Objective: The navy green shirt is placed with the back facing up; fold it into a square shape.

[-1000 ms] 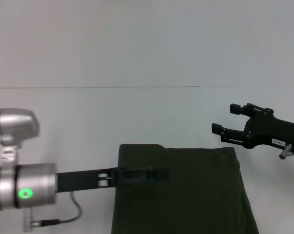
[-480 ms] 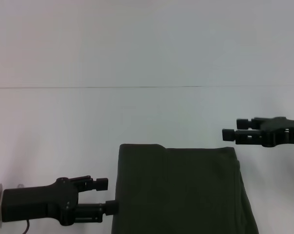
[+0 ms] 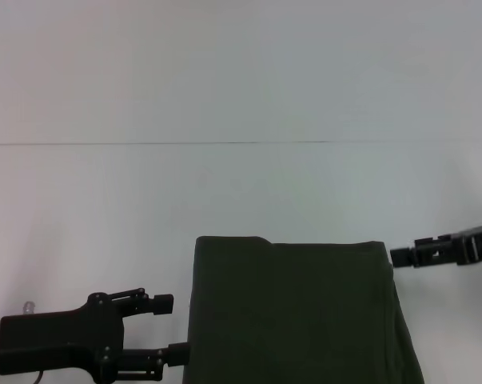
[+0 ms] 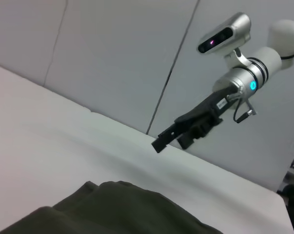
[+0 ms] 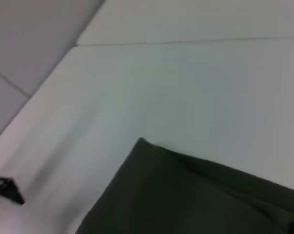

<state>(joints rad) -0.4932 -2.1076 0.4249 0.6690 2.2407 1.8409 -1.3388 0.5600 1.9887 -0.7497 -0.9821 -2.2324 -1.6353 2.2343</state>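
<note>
Lettering nowhere shows on the folded navy green shirt (image 3: pixel 296 312), cut off at the frame's bottom; left gripper (image 3: pixel 170 328) spread beside it, right gripper (image 3: pixel 400 256) unreadable at the right edge.

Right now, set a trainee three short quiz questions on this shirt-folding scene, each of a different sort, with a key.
1. True or false: the left gripper has its fingers spread, beside the edge of the navy green shirt on the robot's left.
2. Multiple choice: where is the right gripper? A) over the shirt's middle; B) by the shirt's far corner on the robot's right; C) out of every view.
3. Fill in: the shirt lies on a plain ____ table.

Key: 1 true; 2 B; 3 white.
</note>
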